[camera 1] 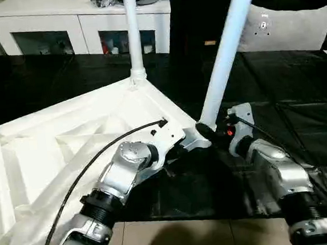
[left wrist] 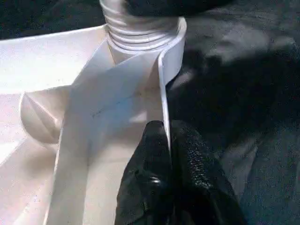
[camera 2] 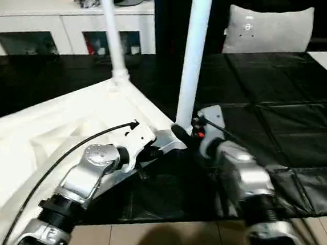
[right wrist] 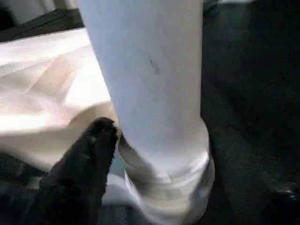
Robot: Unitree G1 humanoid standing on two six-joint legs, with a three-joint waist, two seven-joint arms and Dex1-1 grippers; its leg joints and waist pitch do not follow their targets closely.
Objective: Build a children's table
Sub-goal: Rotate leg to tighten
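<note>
The children's table lies upside down on a black mat, its white top (camera 1: 66, 125) showing the ribbed underside. One white leg (camera 1: 133, 33) stands upright in the far corner socket. A second leg (camera 1: 226, 54) leans to the right out of the near right corner socket (right wrist: 168, 187). My left gripper (left wrist: 168, 140) is shut on the thin rim wall (left wrist: 165, 84) of the top, just short of that corner. My right gripper (camera 1: 211, 131) sits against the base of the leaning leg, on the side away from the top.
A white cabinet (camera 1: 80, 26) with glass doors stands along the back. A pale grey cushion (camera 1: 293, 28) leans at the back right. The black mat (camera 1: 299, 99) stretches to the right, and pale floor tiles (camera 1: 179, 241) run along the near edge.
</note>
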